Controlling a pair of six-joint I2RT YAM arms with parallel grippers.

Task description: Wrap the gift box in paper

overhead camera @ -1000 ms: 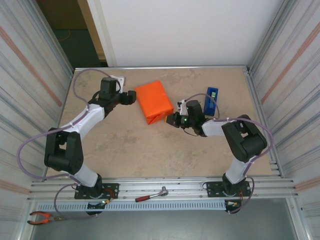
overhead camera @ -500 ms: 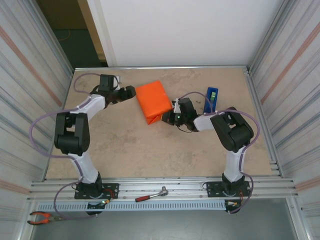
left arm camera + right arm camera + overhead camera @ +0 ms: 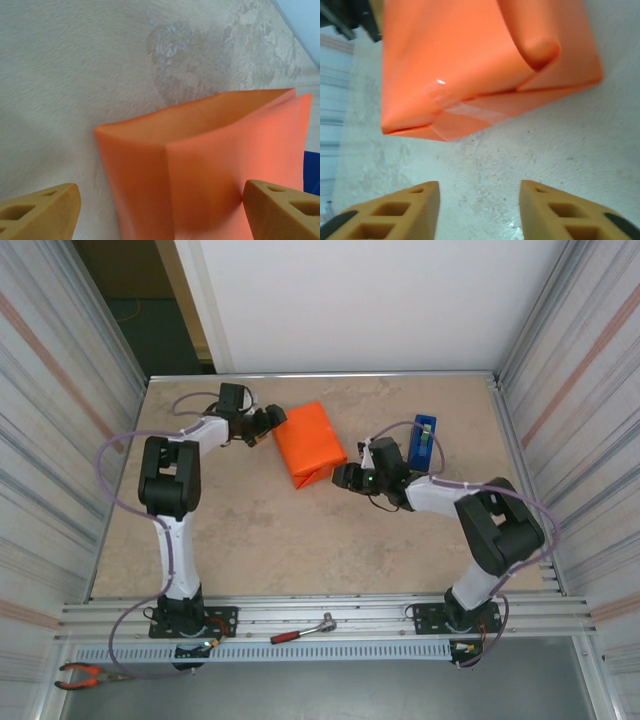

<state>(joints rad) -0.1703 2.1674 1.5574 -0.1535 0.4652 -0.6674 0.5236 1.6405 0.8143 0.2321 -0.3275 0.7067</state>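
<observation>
The paper (image 3: 310,443) parcel (gift box presumably inside) lay mid-worktop (image 3: 250,530) between both arms. The left gripper (image 3: 268,421), jaws wide and empty, faced its unsealed end, almost touching. The right gripper (image 3: 343,477), jaws parted, stood just short of the taped end.

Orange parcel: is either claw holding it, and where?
Nothing is held. The left gripper stands open astride one end of the paper; the right gripper is open, short of the taped end.
</observation>
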